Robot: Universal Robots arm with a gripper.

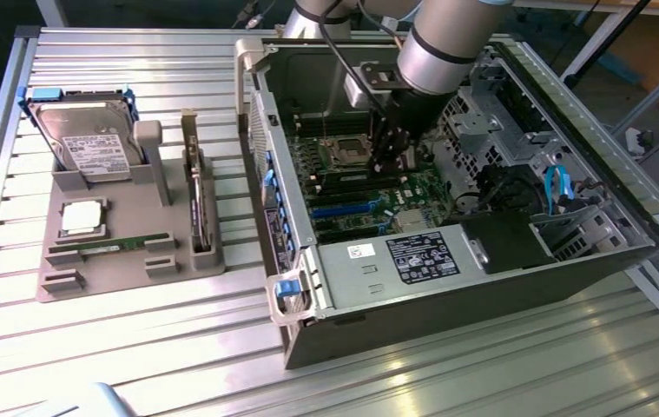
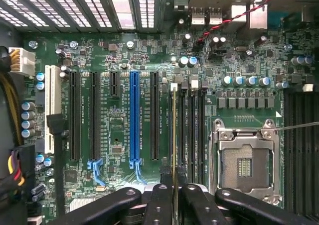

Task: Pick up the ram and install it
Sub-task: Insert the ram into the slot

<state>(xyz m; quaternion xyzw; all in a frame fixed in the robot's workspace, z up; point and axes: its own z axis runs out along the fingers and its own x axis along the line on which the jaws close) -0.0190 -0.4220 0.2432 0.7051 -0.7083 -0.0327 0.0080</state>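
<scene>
Looking roughly halfway. Pickup seeming done: jaws pinching shut on the ram, holding it edge-on inside the case and lining it up with the slots just beside the empty socket. Not managing to tell whether pressed home, so counting the seating as left to do.

Counting stuff: two rams, one in the jaws, the spare standing on edge in the holder on the surface. Also sitting in there: one CPU, one hard drive, one card.
</scene>
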